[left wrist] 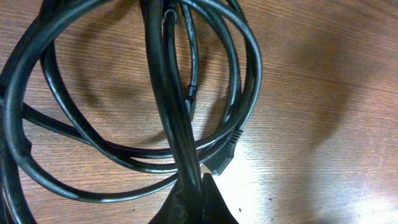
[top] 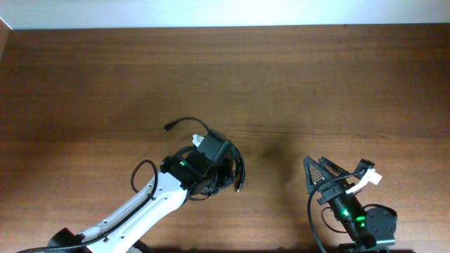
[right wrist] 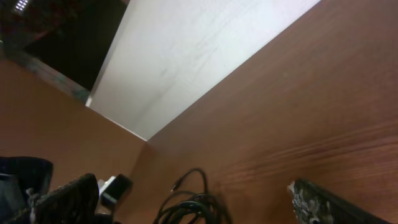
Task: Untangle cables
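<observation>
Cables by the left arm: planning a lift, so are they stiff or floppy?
Probably floppy: the cables lie in loose curved loops, so a lifted strand would likely sag. Overlapping loops may drag each other along, and the plug could snag.

A brown wooden bench (top: pixel 281 77) fills nearly the whole overhead view, its grain running from 9 to 3 o'clock, with darker streaks and a soft shadow near the centre. Along the 12 o'clock edge runs a narrow pale strip (top: pixel 211 13) — plain white, ending in a corner at 11 o'clock. In the right wrist view a broad white panel (right wrist: pixel 186 56) lies beyond the bench's far edge; whether it is wall or floor cannot be told. Towards 10 o'clock sits a dark recess (right wrist: pixel 56 37) with a few small points of light, and at 9 o'clock a plain orange-brown surface (right wrist: pixel 37 118). In the left wrist view a bright glare (left wrist: pixel 280 180) whitens the wood at 5 o'clock.
</observation>
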Robot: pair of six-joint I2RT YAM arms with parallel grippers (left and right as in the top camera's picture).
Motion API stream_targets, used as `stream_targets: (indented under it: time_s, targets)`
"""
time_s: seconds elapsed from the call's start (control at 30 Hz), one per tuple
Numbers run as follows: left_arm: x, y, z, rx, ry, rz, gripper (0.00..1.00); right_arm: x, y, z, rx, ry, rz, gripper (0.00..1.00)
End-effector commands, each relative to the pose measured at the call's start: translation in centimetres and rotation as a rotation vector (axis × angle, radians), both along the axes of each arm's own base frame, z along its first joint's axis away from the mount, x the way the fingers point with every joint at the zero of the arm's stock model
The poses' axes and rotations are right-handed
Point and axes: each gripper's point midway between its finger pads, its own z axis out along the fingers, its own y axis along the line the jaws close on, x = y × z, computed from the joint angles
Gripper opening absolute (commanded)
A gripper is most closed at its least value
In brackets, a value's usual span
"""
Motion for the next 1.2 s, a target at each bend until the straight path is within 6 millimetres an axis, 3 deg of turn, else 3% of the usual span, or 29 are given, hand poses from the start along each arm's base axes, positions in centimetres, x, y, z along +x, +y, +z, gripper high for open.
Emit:
stream_targets:
  time_s: [0.0,0.2,0.4,0.5,0.73,0.83,0.93,1.03,1.1,1.17]
  targets:
    - [1.9,-0.9,3.1,-0.038,-0.075,0.024,0.00,-0.5,0.8,0.2,0.081,0.043,0.045,0.99]
    - [2.5,-0.9,4.2,-0.033,-0.095,0.032,0.00,-0.7,1.4,1.9,0.038,0.175,0.087,0.98]
    - [3.1,-0.6,4.5,-0.043,-0.103,0.052,0.00,1.2,4.1,-0.2,-0.125,0.314,0.309,0.99]
    - [3.6,-0.7,5.2,-0.065,-0.109,0.060,0.00,1.8,4.2,-1.0,-0.122,0.342,0.312,0.98]
    - [5.0,-3.1,8.2,-0.199,-0.155,0.047,0.00,2.9,3.3,-3.1,-0.140,0.420,0.252,0.98]
    - [4.9,-3.4,8.3,-0.197,-0.176,-0.010,0.00,3.3,4.7,-2.8,-0.106,0.391,0.345,0.99]
    - [5.4,-3.8,8.8,-0.216,-0.200,-0.012,0.00,3.5,4.7,-4.4,-0.093,0.456,0.346,0.99]
    - [5.2,-3.7,8.6,-0.160,-0.253,-0.146,0.00,3.6,4.7,-6.1,-0.087,0.524,0.347,0.98]
    - [3.9,-3.0,8.1,-0.100,-0.244,-0.256,0.00,3.5,4.8,-6.6,-0.082,0.543,0.354,0.98]
    - [2.4,-2.2,10.2,-0.107,-0.283,-0.297,0.00,3.6,4.6,-6.9,-0.087,0.554,0.341,0.98]
